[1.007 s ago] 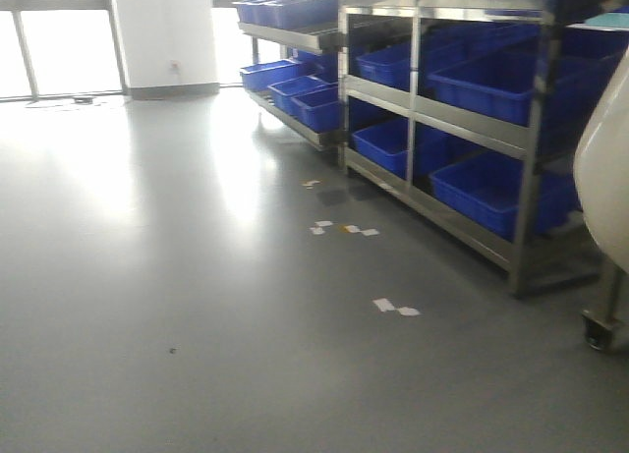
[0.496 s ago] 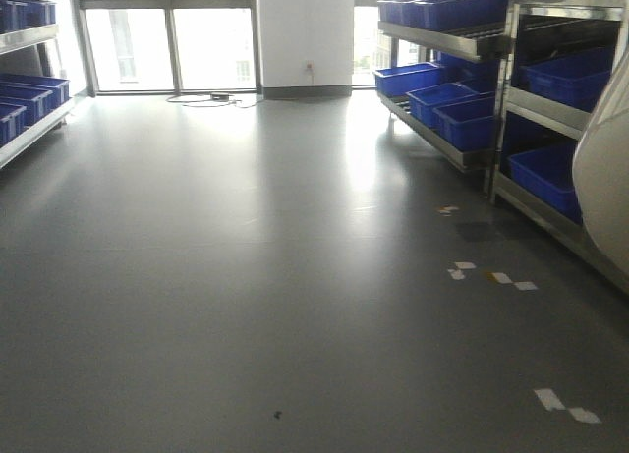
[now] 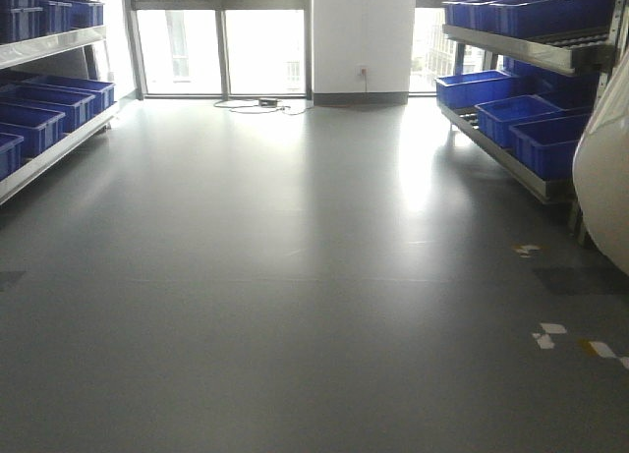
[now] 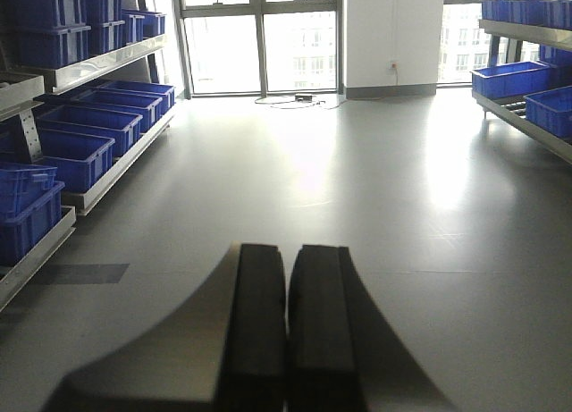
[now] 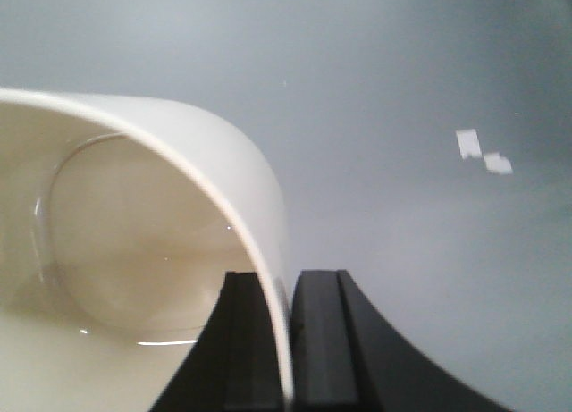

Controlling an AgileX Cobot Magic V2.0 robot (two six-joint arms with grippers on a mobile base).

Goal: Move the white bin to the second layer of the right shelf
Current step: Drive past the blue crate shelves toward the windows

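Grey polished floor (image 3: 295, 276) fills most of the front view, running to tall windows (image 3: 221, 40) at 12 o'clock. A steel rack (image 3: 49, 143) lines the 9 o'clock side and another rack (image 3: 511, 50) the 2 o'clock side. Both carry blue crates (image 3: 516, 119) side by side on their levels. From this low angle I cannot tell what the crates hold.

The white bin (image 5: 134, 251) hangs off the floor in the right arm's grip. In the front view it shows only as a cream curved wall (image 3: 604, 178) cut off at 3 o'clock, so its tilt is hard to judge there. From the right wrist, its mouth opens toward the lens and its depth axis seems to run away toward 9 o'clock, ending in the rounded base. Inside are bare cream walls with a few light glints.

The right gripper (image 5: 286, 282) pinches the bin's rim wall at 6 o'clock, one black finger inside and one outside. The left gripper (image 4: 286, 260) holds nothing, its two pads pressed together at 6 o'clock over open floor.

White tape marks (image 5: 483, 153) lie on the floor at 2 o'clock past the bin.
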